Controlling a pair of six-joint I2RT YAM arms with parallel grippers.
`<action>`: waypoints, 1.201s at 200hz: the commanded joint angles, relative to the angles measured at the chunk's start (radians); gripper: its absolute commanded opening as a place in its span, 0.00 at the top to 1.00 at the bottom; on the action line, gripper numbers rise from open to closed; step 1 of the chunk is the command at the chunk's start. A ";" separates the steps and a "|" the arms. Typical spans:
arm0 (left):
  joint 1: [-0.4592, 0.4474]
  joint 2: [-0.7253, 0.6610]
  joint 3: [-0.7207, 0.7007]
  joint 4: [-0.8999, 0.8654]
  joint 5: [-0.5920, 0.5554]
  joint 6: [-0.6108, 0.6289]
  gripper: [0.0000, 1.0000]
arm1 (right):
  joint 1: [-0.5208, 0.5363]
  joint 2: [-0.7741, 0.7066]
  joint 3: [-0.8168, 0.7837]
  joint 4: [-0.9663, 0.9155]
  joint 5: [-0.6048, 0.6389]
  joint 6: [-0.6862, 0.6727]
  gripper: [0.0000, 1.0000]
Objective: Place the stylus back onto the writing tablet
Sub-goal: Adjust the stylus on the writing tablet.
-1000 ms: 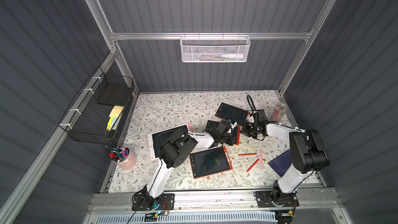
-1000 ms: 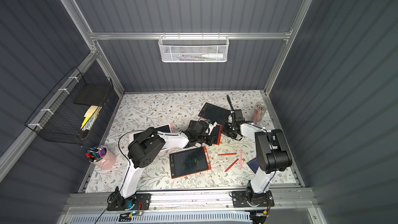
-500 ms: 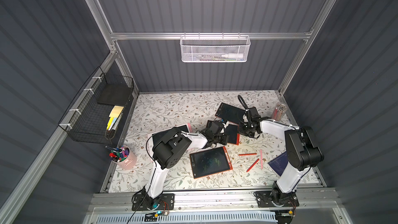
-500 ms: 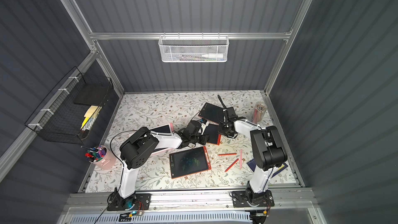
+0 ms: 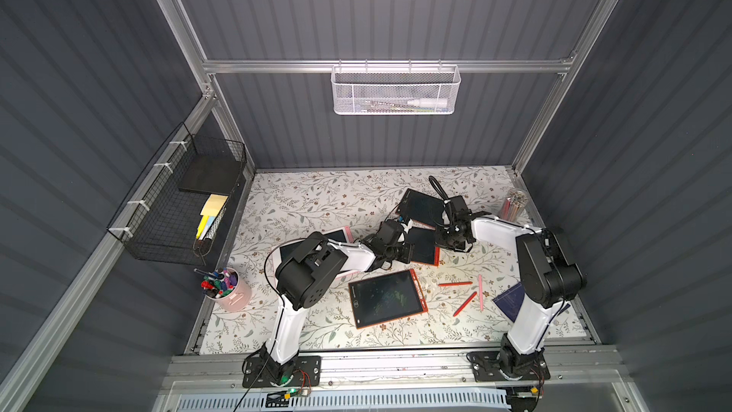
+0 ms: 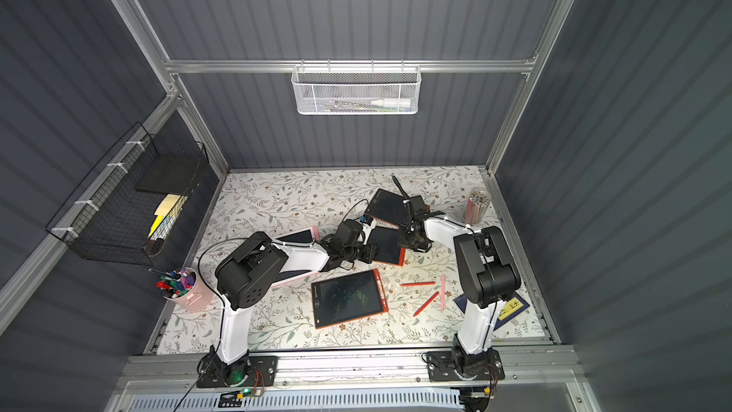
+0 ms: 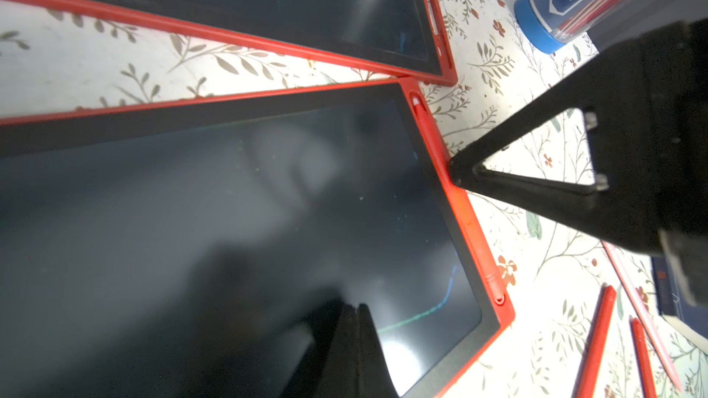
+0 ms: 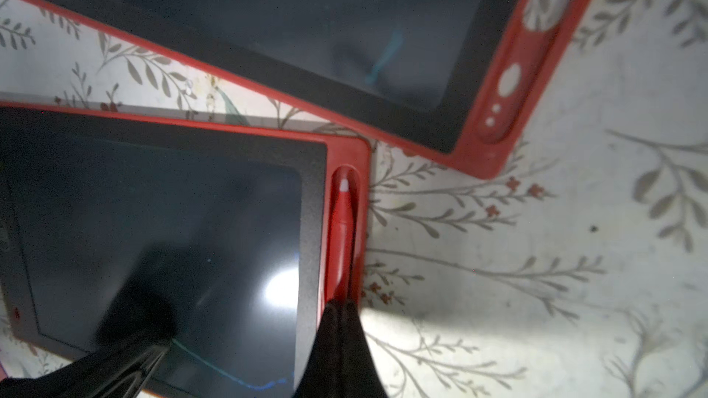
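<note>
The left gripper, its jaws clenched together with nothing between them, rests its tip on the dark screen of the middle writing tablet, apparently pinning it to the table. Along that tablet's red edge the stylus lies in its groove, white tip towards the corner. The right gripper, likewise clenched and empty, bears down on the stylus's shaft rather than grasping it. This looks like the seating step, close to done: the pen appears lodged in the slot, though whether it has snapped fully home cannot be told. The next move probably calls for a straight lift of the right tip, so the pen is not dragged out again, with the left tip raised only after that. As for containers, the black wire basket on the left wall holds a black pad and yellow notes. The pink cup below it is full of markers. The white mesh basket on the back rail holds a white tube and some thin items too small to name. The clear tube at the far right holds pencils.
</note>
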 commanded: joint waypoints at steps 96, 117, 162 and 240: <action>-0.002 -0.023 -0.034 -0.015 0.007 -0.003 1.00 | 0.063 0.124 0.069 -0.158 0.120 -0.059 0.98; 0.000 -0.026 -0.030 -0.020 0.006 -0.003 1.00 | 0.073 0.132 0.065 -0.162 0.134 -0.052 0.98; 0.000 -0.029 -0.030 -0.024 0.002 -0.001 1.00 | 0.077 0.126 0.075 -0.174 0.157 -0.023 1.00; 0.026 -0.058 -0.028 -0.012 0.005 -0.001 1.00 | 0.053 0.000 0.043 -0.066 0.049 0.051 0.94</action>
